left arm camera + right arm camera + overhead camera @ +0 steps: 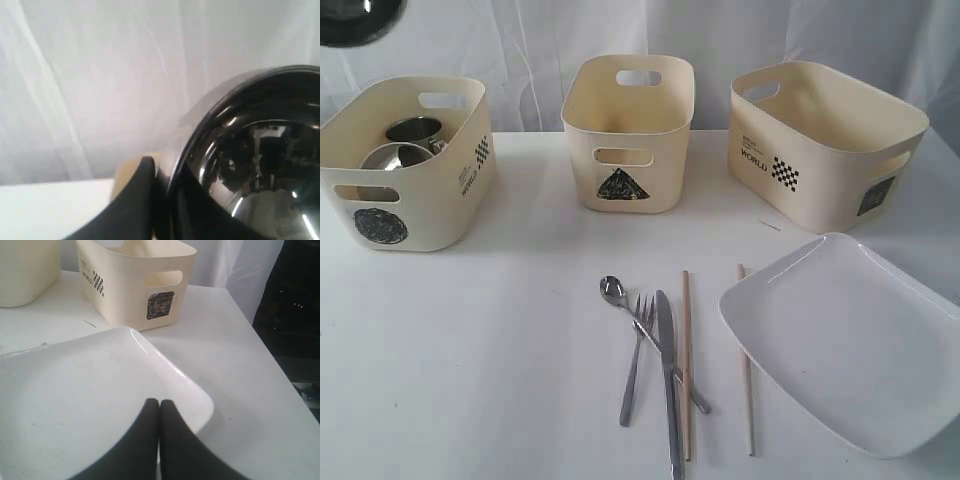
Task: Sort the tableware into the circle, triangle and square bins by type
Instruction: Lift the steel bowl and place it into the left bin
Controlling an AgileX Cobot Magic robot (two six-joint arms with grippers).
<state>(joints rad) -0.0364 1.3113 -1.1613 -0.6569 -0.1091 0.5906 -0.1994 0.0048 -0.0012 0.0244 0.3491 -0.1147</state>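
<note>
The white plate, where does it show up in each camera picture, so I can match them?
Exterior view: the white plate lies on the table at the lower right, in front of the square-marked bin.
Left wrist view: not in it.
Right wrist view: it spreads just beyond the right gripper, short of that bin.
Shared landmark: the square-marked bin.

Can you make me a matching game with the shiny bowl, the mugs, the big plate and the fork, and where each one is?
1 steel bowl
2 steel mugs
3 white plate
4 fork

A crossed with the spoon on the table
B in the circle bin
C on the table by the square bin
D held up by the left gripper

Pairs: 1-D, 2-B, 3-C, 4-A
</note>
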